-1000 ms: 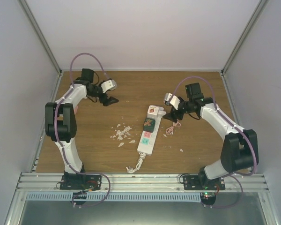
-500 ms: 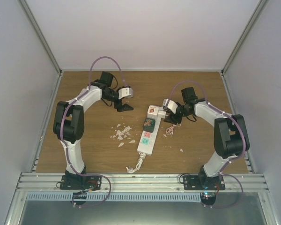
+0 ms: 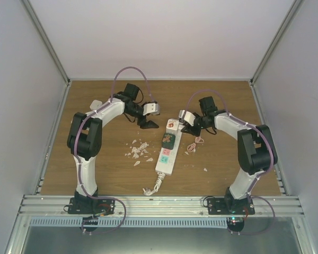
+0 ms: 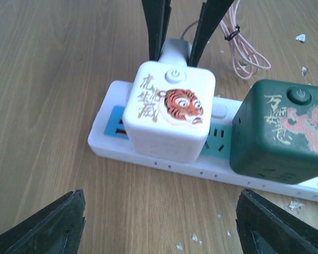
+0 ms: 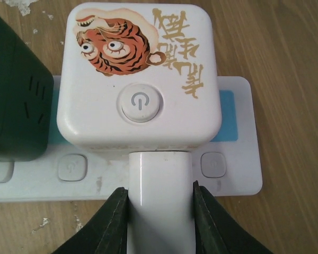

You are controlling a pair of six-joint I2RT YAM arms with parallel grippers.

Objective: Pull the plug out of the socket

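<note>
a: where is the socket?
b: the socket (image 3: 165, 161) lies in the middle of the desk (image 3: 100, 164). its cord (image 3: 155, 186) points to the near edge. a white tiger cube (image 4: 168, 116) sits on its far end, and a green cube (image 4: 281, 137) is right beside that.
a: what is the right gripper doing?
b: the right gripper (image 5: 160, 194) is pinched tight on the white plug (image 4: 175, 48) that sticks out of the tiger cube's side. i think that is so it can tug it out.
a: and the left gripper?
b: the left gripper (image 4: 159, 203) hangs wide apart, holding nothing, just left of the socket. maybe it will hold the socket down so it won't slide.
</note>
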